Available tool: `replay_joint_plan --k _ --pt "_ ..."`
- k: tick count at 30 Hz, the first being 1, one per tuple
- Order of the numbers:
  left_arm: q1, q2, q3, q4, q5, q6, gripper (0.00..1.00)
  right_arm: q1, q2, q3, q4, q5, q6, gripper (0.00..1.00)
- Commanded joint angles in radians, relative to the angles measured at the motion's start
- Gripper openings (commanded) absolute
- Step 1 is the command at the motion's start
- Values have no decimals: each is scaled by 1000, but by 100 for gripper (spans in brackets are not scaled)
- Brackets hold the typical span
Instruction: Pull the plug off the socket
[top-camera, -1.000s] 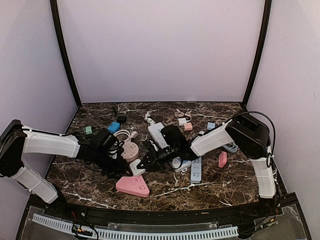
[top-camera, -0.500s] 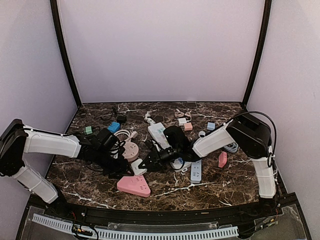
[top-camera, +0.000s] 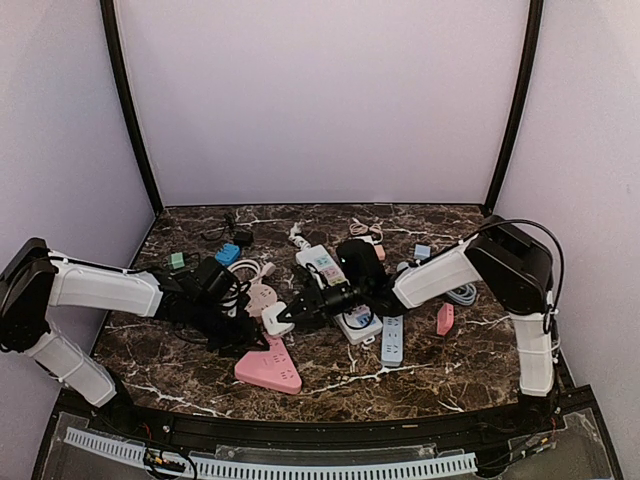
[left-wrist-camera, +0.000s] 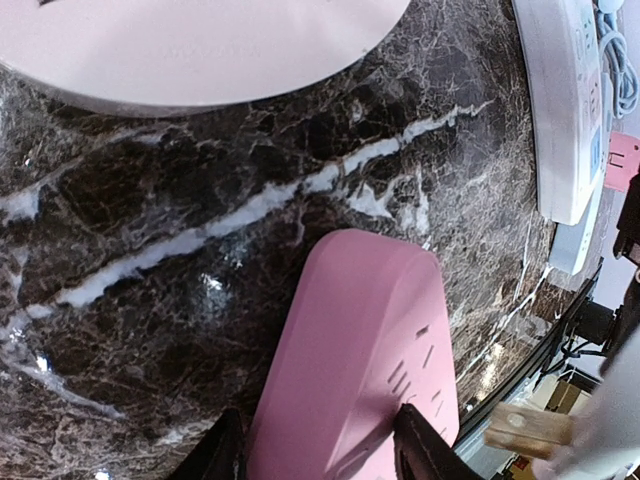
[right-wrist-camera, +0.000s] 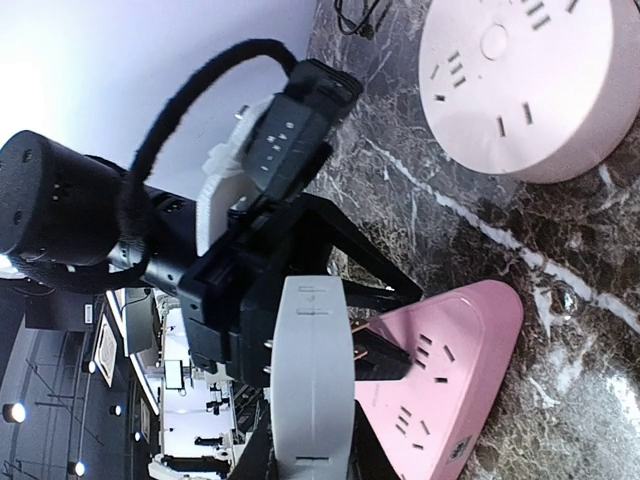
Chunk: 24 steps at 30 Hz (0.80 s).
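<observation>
- One white plug (right-wrist-camera: 312, 390), pinched in the right gripper (top-camera: 292, 314), its prongs clear of the one pink socket (top-camera: 268, 370).
- The left gripper (left-wrist-camera: 320, 455) clamps that socket; its fingers are mostly cut off.
- One round socket (top-camera: 262, 297) lies just beside.

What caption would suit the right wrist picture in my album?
Right gripper holds a white plug, prongs bare, just off the pink socket gripped by the left gripper.
</observation>
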<state>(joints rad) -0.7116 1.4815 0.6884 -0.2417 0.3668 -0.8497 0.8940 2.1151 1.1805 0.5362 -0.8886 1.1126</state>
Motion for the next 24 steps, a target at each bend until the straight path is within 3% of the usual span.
replay_joint_plan --k 1,4,9,18,24 --pt "-2 57 -83 -216 -123 4 49 -7 -43 1 71 -16 7 0" --pt "-2 53 -77 -216 -123 4 49 -12 -63 -4 24 4 -28 0" --pt "-2 18 -40 -231 -125 16 49 -28 -148 13 -193 104 -178 0" --pt "-1 -47 180 -343 -176 67 52 -48 -275 95 -636 379 -436 0" --pt "1 -58 304 -375 -216 105 54 -98 -332 118 -801 542 -531 0"
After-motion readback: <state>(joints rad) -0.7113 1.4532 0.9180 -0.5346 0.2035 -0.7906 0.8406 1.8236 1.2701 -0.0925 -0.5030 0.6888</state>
